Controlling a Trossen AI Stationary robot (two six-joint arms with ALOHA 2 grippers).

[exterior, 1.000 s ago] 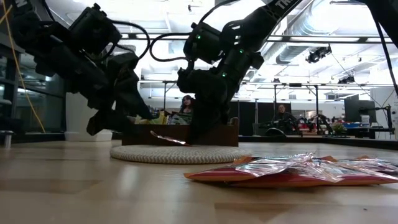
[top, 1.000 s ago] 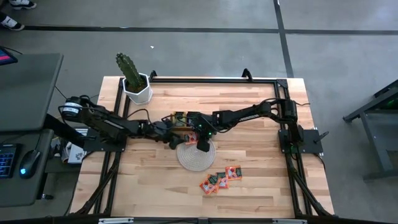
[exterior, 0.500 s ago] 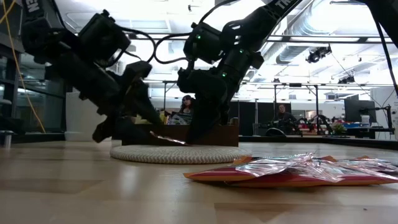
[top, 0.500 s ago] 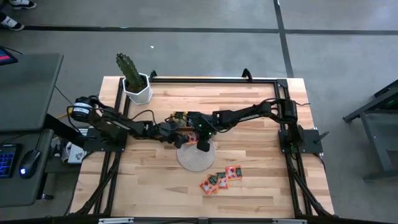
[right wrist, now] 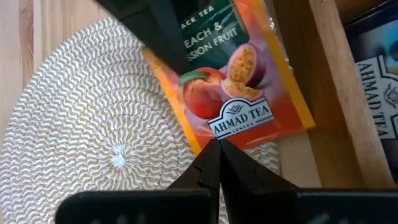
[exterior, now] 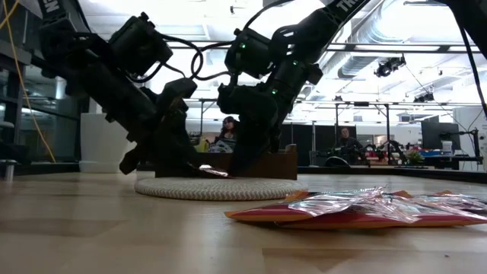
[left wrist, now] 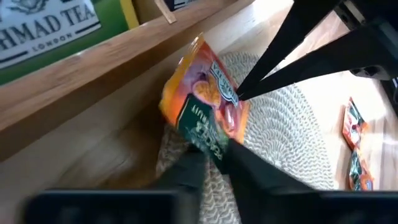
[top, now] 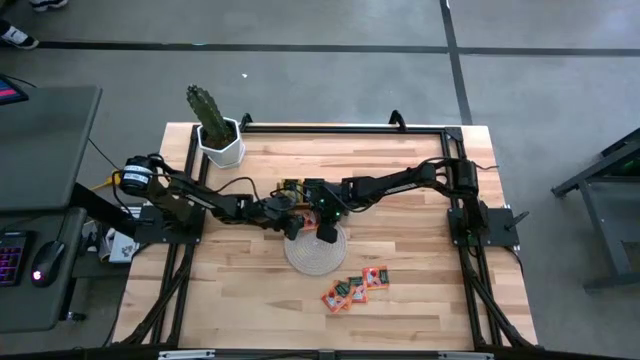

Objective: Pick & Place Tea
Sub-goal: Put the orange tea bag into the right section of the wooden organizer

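Both arms meet over the wooden table (top: 400, 300), above the far edge of the round woven mat (top: 315, 255) and beside the brown wooden tray (left wrist: 93, 81). An orange sachet (left wrist: 205, 99) of peach and passion fruit tea sits tilted there, between mat and tray wall. The left gripper (left wrist: 214, 146) is closing on one edge of it; the right gripper (right wrist: 214, 149), fingers pressed together, touches the opposite edge at its tip. More orange sachets (top: 352, 288) lie clustered on the table just beyond the mat's near side. A potted cactus (top: 212, 125) stands at the far left corner.
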